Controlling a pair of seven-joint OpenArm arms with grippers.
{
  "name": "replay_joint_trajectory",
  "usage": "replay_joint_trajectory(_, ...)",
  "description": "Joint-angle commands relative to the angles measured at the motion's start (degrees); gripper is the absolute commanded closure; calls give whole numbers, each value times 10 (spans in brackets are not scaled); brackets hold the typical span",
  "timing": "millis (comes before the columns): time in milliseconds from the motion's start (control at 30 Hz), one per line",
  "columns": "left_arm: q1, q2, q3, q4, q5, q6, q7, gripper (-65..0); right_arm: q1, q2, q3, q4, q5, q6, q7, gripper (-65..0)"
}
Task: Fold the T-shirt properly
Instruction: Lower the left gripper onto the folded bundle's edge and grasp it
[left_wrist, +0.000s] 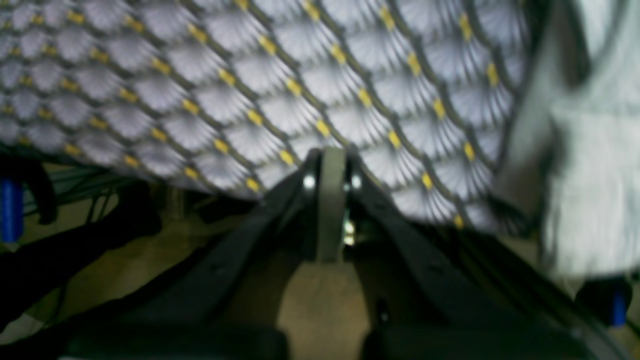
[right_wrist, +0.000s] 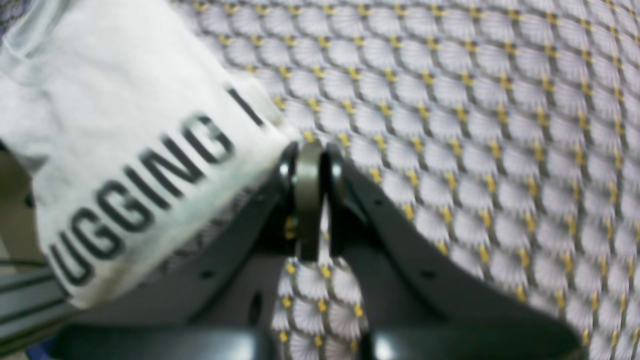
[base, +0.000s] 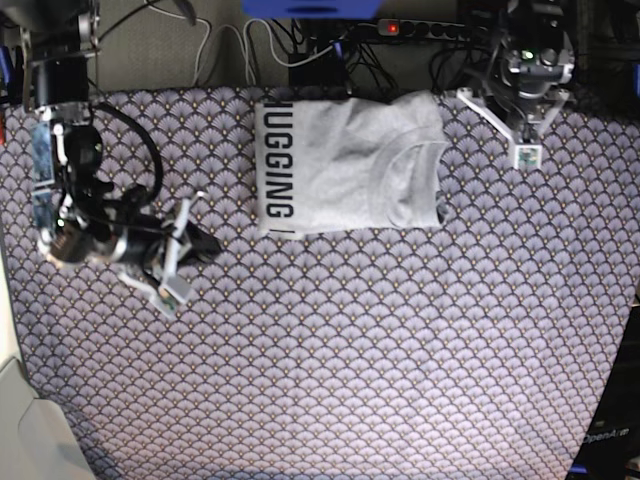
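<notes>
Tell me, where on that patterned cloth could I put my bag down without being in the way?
The whole near half of the tablecloth, below the folded T-shirt, is bare, widest toward the middle and right. It is crowded along the far edge: the T-shirt sits there, with the left gripper beside it and the right gripper at the other side.

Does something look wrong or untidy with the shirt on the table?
Mostly tidy. The T-shirt lies folded in a compact rectangle on the tablecloth, but its top edge sits at the table's far edge, and a crease bulges near its right side.

Robot lab: power strip (base: 415, 30), tangled cables (base: 230, 45), patterned tablecloth (base: 350, 340).
</notes>
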Motion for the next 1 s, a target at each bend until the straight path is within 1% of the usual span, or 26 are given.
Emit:
replay_joint_trajectory(0,4,-4,9,10,4,0,-7,-6,-1,4,8,7,11,2,8,-3)
replay_joint_trajectory(200,20,-3,87,10,4,-1,-7,-6,-50,5,14,8,11,2,8,-3)
replay_joint_trajectory(433,8,0,145,7,4,3,-7,-6,-82,4,14,12,11,2,8,-2)
replay_joint_trajectory(767,-30,1,145,-55,3,4,-9,-5,-97,4,14,12,13,2,8,-1)
replay_joint_trajectory(967,-67,4,144,-63,-1,4,-7,-5,-107,3,13,13,13,2,8,-1)
